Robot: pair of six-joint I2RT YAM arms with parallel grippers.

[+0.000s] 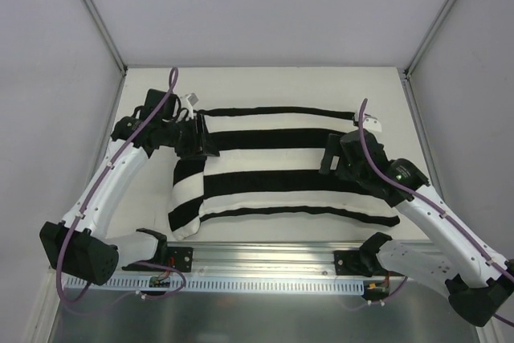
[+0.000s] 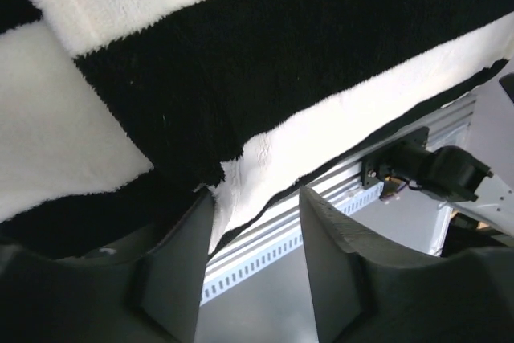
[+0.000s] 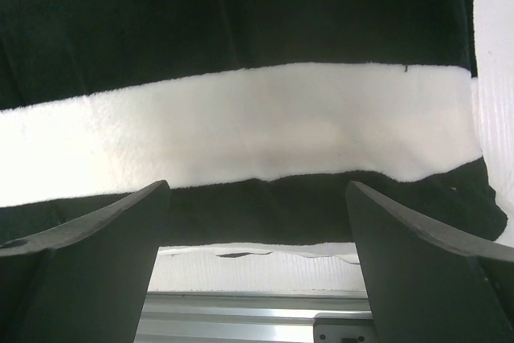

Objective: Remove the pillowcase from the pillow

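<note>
The black and white striped pillowcase (image 1: 281, 170) lies flat across the middle of the table. Of the pillow nothing shows. My left gripper (image 1: 201, 139) is at the case's left end, where the cloth is folded over. In the left wrist view the left gripper (image 2: 257, 198) is open, with a cloth edge (image 2: 241, 174) against its left finger. My right gripper (image 1: 332, 155) hovers over the right part. In the right wrist view the right gripper (image 3: 257, 186) is wide open above the stripes (image 3: 241, 126).
A metal rail (image 1: 265, 259) with the arm bases runs along the near edge, just in front of the pillowcase. White walls and frame posts (image 1: 95, 12) enclose the table on the left, right and back.
</note>
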